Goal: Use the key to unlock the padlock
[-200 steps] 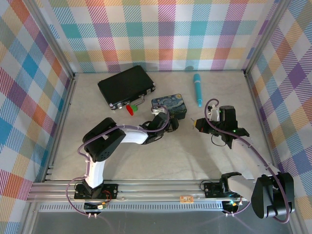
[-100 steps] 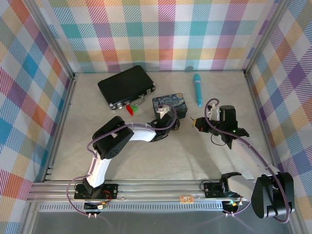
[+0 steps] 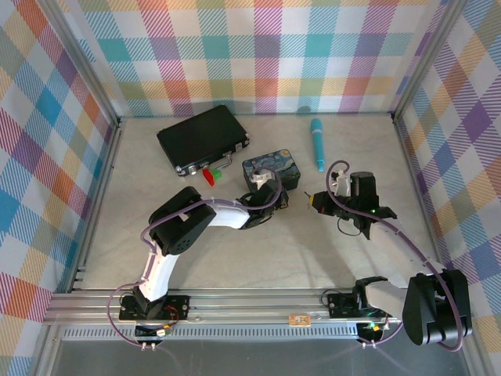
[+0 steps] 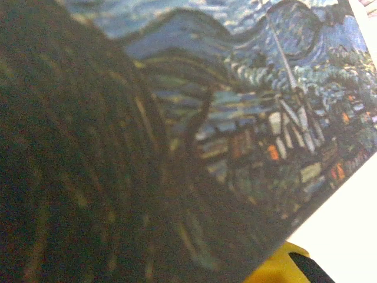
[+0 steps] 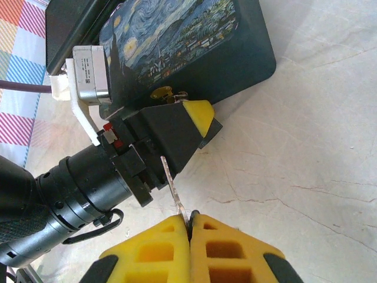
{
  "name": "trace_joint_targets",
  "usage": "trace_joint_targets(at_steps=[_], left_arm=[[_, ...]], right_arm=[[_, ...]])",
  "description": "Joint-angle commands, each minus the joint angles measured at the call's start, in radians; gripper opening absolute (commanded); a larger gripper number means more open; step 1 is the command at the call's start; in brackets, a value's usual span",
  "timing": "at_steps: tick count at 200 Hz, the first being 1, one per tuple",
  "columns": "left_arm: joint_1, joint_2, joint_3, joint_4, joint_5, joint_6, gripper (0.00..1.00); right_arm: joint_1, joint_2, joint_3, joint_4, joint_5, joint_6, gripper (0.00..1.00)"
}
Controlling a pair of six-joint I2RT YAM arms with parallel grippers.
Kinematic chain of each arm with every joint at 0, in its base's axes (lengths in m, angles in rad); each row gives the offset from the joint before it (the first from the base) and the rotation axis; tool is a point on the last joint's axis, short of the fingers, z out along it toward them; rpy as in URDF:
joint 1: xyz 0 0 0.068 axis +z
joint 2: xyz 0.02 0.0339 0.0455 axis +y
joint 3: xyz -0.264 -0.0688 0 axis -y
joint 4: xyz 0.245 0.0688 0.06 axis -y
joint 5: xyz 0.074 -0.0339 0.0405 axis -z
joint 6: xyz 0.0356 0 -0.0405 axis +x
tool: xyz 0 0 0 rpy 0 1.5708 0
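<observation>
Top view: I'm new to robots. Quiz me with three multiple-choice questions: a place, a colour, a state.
1. The teal pen lies: A. on the table, back-right of the tin B. on the tin C. at the table's near edge
2. The right claw's fingertips are: A. red B. yellow C. white
3. The right claw is: A. wide open B. shut on the pen C. shut on the key
1 A: bare table shows around it. 2 B: both tips look yellow. 3 C: the thin key sticks out between closed tips.
</observation>
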Motion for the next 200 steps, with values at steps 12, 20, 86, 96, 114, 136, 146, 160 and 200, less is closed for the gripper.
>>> trace_joint_targets(at_steps=[12, 20, 86, 96, 114, 136, 146, 160, 200], left_arm=[[0.025, -0.051, -0.077, 0.012, 0.169, -0.105, 0.00], [0.034, -0.065, -0.090, 0.031, 0.208, -0.139, 0.00], [0.076, -0.154, -0.219, 0.284, 0.375, -0.408, 0.00], [0.079, -0.148, -0.234, 0.351, 0.395, -0.445, 0.00], [0.081, -0.140, -0.248, 0.425, 0.423, -0.487, 0.00], [0.081, -0.136, -0.251, 0.466, 0.444, -0.501, 0.00], [0.080, -0.135, -0.257, 0.485, 0.444, -0.510, 0.00], [0.081, -0.138, -0.260, 0.502, 0.442, -0.512, 0.00], [0.080, -0.131, -0.262, 0.514, 0.428, -0.513, 0.00]], right_arm=[[-0.008, 0.009, -0.018, 0.048, -0.046, 0.018, 0.00], [-0.009, 0.018, -0.027, 0.070, -0.072, 0.027, 0.00], [-0.012, 0.046, -0.171, 0.328, -0.223, 0.152, 0.00], [-0.012, 0.048, -0.185, 0.345, -0.234, 0.165, 0.00], [-0.012, 0.057, -0.221, 0.405, -0.264, 0.209, 0.00], [-0.012, 0.095, -0.258, 0.521, -0.311, 0.272, 0.00], [-0.012, 0.122, -0.267, 0.577, -0.325, 0.298, 0.00], [-0.012, 0.171, -0.266, 0.645, -0.341, 0.329, 0.00], [-0.012, 0.293, -0.240, 0.820, -0.386, 0.412, 0.00]])
